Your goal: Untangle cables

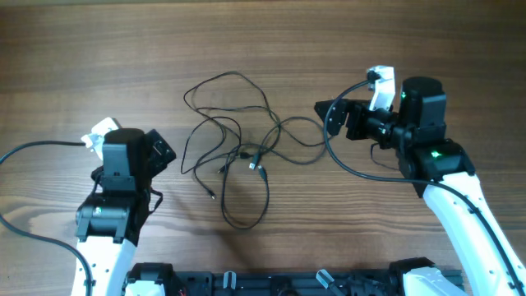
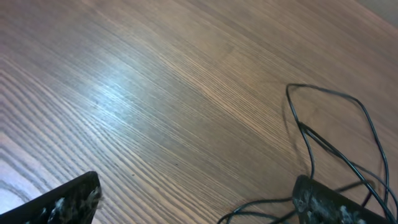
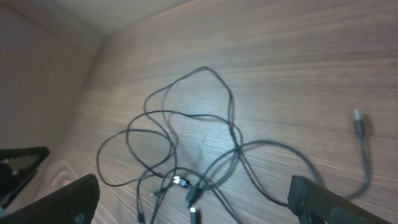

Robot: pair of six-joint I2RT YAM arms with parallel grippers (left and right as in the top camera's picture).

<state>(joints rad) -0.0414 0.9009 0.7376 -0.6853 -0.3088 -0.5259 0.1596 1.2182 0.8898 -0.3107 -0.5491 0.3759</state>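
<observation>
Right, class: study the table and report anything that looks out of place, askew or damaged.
The cables lie in a tangled heap on the table, strands looping over each other around small plug ends. No damage or spill shows.

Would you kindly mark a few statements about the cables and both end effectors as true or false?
1. The cables lie on the wooden table. True.
2. The left end effector grips a cable. False: it is open and holds nothing.
3. The right end effector is open. True.
4. The cables lie straight and separate. False: they cross in tangled loops.
</observation>
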